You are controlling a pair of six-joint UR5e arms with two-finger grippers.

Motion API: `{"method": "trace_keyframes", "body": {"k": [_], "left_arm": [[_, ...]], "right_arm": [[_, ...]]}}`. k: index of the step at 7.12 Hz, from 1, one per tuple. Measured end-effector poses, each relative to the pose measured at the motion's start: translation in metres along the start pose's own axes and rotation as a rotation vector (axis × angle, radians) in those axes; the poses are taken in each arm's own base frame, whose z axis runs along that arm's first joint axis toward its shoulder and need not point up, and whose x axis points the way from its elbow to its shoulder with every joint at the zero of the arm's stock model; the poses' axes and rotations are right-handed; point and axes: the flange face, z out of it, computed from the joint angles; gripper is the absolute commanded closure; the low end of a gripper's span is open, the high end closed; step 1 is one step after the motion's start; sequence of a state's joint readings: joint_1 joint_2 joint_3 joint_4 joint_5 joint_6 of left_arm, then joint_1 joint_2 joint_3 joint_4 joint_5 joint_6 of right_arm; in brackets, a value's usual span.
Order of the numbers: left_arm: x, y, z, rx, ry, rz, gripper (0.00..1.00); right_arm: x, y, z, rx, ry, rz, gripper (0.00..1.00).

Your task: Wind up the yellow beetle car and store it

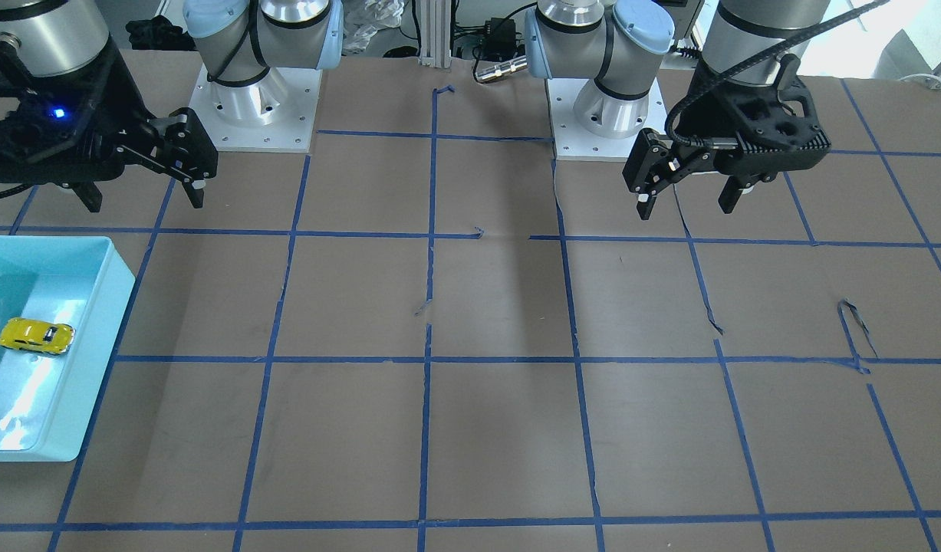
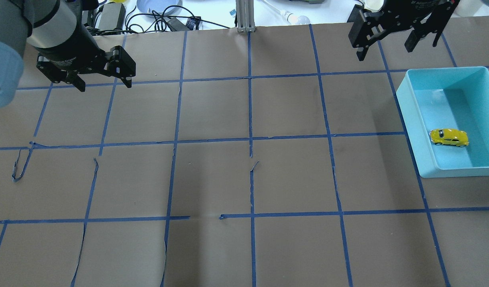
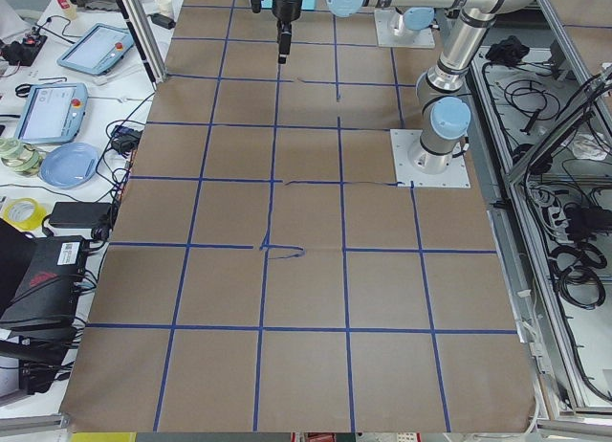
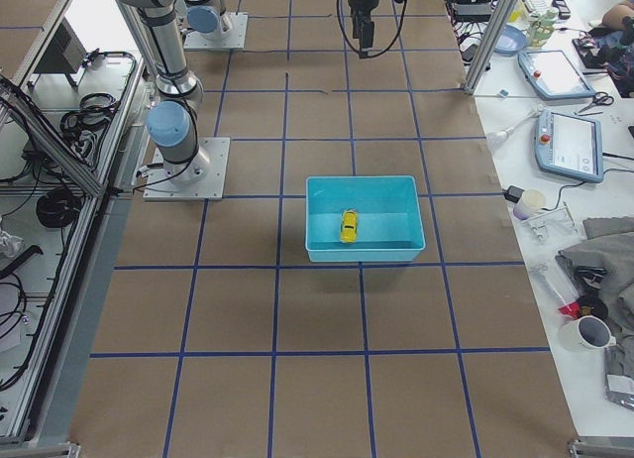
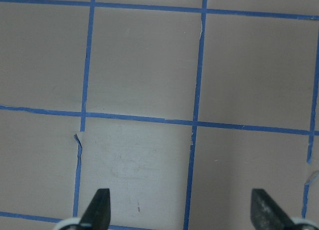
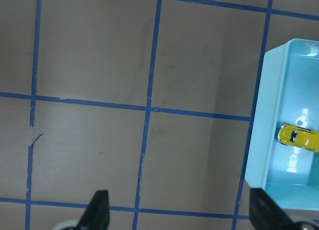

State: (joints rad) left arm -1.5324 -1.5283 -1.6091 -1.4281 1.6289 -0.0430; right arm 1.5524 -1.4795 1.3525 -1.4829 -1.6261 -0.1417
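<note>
Yellow beetle car [image 2: 448, 137] in the teal bin [image 2: 412, 131] looks light and slick, so pinch its sides; left gripper [image 2: 105, 85] and right gripper [image 2: 384, 54] both spread.

The yellow beetle car [image 2: 448, 137] has a glossy shell. The turquoise bin [image 2: 411, 123] is smooth plastic, its floor shiny. Matt brown paper covers the table [image 2: 212, 179], gridded with blue tape [image 2: 250, 115]. The left end effector [image 2: 105, 86] and right end effector [image 2: 384, 54] look matt black.
</note>
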Motion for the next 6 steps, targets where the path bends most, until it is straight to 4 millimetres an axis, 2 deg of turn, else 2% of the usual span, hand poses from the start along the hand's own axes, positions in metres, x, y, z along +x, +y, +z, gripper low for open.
{"method": "trace_keyframes", "body": {"k": [6], "left_arm": [[0.0000,0.0001,-0.0003,0.000,0.000,0.000,0.00]], "right_arm": [[-0.0009,-0.0017,-0.0004,0.005,-0.012,0.018,0.00]]}}
